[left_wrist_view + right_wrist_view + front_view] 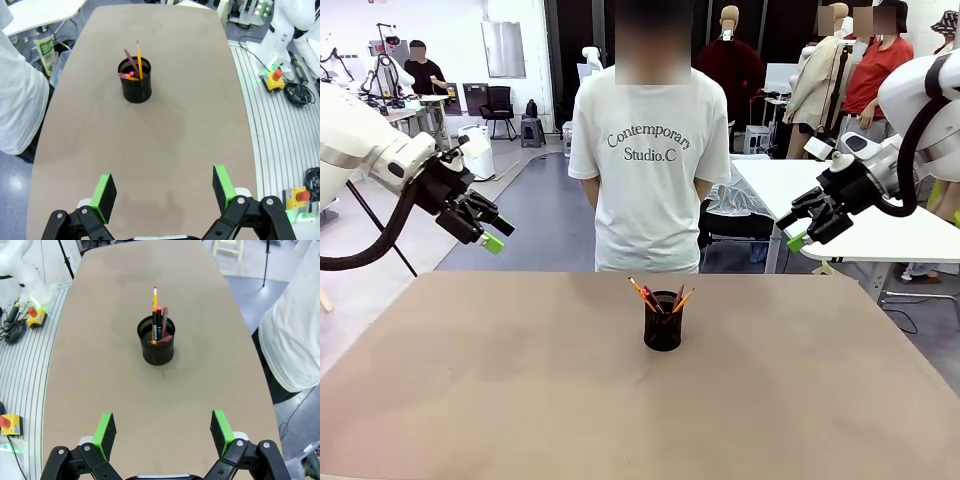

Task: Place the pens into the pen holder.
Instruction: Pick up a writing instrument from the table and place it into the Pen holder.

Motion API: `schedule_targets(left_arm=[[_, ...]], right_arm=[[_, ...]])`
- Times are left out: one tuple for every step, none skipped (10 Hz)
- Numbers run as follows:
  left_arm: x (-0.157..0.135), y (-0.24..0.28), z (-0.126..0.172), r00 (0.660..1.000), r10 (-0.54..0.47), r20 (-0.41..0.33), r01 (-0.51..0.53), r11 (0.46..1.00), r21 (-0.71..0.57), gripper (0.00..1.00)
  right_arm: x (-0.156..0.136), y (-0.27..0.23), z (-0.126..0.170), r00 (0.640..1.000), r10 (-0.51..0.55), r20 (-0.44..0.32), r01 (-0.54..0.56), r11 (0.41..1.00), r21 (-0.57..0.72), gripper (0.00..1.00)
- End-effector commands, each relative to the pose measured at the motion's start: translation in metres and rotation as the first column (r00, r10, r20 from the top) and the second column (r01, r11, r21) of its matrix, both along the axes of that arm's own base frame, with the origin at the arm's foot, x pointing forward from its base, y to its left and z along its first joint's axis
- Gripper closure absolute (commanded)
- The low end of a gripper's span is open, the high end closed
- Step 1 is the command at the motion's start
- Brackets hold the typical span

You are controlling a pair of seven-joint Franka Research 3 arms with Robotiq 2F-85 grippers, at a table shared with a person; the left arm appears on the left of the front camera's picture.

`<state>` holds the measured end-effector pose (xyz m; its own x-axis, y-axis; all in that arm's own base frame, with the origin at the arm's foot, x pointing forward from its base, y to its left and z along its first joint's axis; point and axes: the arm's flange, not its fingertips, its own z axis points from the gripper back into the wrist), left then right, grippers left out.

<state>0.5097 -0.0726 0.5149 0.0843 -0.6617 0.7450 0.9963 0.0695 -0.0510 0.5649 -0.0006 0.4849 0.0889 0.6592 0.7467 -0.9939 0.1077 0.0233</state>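
Note:
A black pen holder (pixel 663 322) stands upright near the middle of the brown table, also seen as the pen holder (pixel 135 80) and the pen holder (pixel 157 340) in the wrist views. Several pens (pixel 658 296) stick out of it, among them a yellow-orange one (pixel 154 312), a reddish-brown one (pixel 164 322) and a black one with a pink-red tip (pixel 158 320); the pens (pixel 135 62) lean apart. My left gripper (pixel 492 232) hangs open above the table's far left. My right gripper (pixel 798 230) hangs open above the far right. Both hold nothing.
A person in a white T-shirt (pixel 650 160) stands at the far edge behind the holder. The tabletop (pixel 520 400) is bare around the cup. A white table (pixel 900 230) stands behind at right.

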Motion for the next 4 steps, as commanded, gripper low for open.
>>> schedule_targets(left_arm=[[-0.0012, 0.0002, 0.0021, 1.000, 0.009, -0.006, -0.009, 1.000, 0.000, 0.00], [-0.0012, 0.0002, 0.0021, 1.000, 0.009, -0.006, -0.009, 1.000, 0.000, 0.00], [-0.0012, 0.0002, 0.0021, 1.000, 0.009, -0.006, -0.009, 1.000, 0.000, 0.00], [-0.0012, 0.0002, 0.0021, 1.000, 0.009, -0.006, -0.009, 1.000, 0.000, 0.00]], right_arm=[[-0.0016, 0.0005, 0.0031, 1.000, 0.005, 0.002, -0.005, 1.000, 0.002, 0.00], [-0.0016, 0.0005, 0.0031, 1.000, 0.005, 0.002, -0.005, 1.000, 0.002, 0.00], [-0.0016, 0.0005, 0.0031, 1.000, 0.005, 0.002, -0.005, 1.000, 0.002, 0.00], [-0.0016, 0.0005, 0.0031, 1.000, 0.005, 0.002, -0.005, 1.000, 0.002, 0.00]])
